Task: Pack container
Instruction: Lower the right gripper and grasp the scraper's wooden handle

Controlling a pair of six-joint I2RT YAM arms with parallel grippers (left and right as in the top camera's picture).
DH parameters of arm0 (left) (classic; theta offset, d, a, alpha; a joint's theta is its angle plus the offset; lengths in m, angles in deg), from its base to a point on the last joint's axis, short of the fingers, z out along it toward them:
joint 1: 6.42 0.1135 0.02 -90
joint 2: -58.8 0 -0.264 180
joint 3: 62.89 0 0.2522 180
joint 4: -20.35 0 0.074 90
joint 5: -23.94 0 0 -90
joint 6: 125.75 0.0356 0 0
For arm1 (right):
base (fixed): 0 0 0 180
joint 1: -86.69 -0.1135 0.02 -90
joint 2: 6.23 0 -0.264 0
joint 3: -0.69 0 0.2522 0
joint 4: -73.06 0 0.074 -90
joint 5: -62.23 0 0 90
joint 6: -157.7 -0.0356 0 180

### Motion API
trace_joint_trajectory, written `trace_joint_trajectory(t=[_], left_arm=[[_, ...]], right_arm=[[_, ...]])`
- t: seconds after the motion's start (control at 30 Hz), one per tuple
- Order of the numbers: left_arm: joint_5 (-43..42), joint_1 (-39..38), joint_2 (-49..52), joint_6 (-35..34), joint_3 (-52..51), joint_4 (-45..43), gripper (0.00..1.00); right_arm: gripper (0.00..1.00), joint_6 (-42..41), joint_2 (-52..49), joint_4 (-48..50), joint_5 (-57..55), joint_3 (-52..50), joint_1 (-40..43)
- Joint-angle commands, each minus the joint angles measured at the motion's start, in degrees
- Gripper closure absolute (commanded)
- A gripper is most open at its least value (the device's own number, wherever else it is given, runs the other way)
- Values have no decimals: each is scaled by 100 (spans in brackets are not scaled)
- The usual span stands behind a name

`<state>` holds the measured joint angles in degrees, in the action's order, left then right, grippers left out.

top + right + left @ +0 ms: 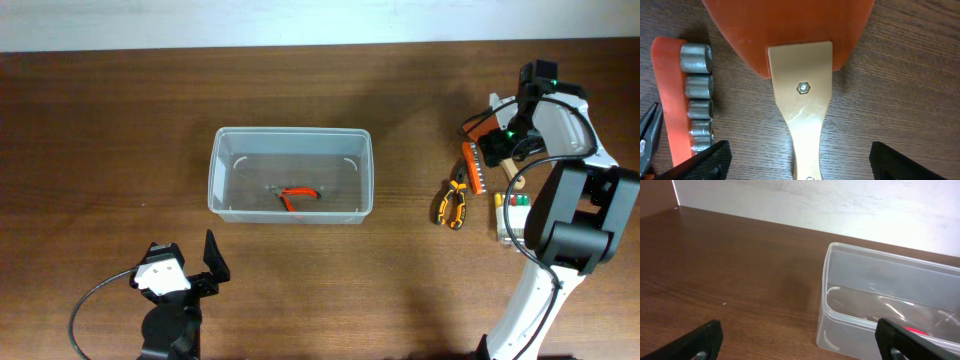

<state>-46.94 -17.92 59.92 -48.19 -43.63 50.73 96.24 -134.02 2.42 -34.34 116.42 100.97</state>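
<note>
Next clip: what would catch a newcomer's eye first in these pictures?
The clear container sits mid-table with orange-handled cutters inside. At the table's right side, the right tool hangs open over a tan-handled orange scraper, beside a socket rail and yellow-handled pliers.

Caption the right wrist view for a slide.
Open right gripper above a tan-handled orange tool, beside an orange rail of sockets.
</note>
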Motion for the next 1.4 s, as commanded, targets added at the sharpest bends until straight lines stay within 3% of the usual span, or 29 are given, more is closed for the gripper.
trace_joint_trajectory(t=[0.0,0.3,0.4,0.5,0.93,1.03,1.1,1.13,1.37], left_arm=[[20,-24,-35,50,-15,9,1],[20,-24,-35,50,-15,9,1],[20,-24,-35,50,-15,9,1],[20,-24,-35,50,-15,9,1],[20,-24,-35,50,-17,9,1],[20,-24,-35,50,-17,9,1],[20,-24,-35,50,-17,9,1],[20,-24,-35,50,-15,9,1],[20,-24,-35,50,-15,9,1]], right_arm=[[11,131,-42,26,52,-52,48],[12,127,-321,37,55,-85,48],[20,127,-337,76,52,-85,48],[41,101,-361,103,55,-85,52],[47,98,-387,472,98,-708,153],[65,48,-387,538,96,-748,155],[87,-90,-385,562,96,-741,155],[93,-166,-385,566,94,-737,155],[96,-254,-319,72,90,-13,146]])
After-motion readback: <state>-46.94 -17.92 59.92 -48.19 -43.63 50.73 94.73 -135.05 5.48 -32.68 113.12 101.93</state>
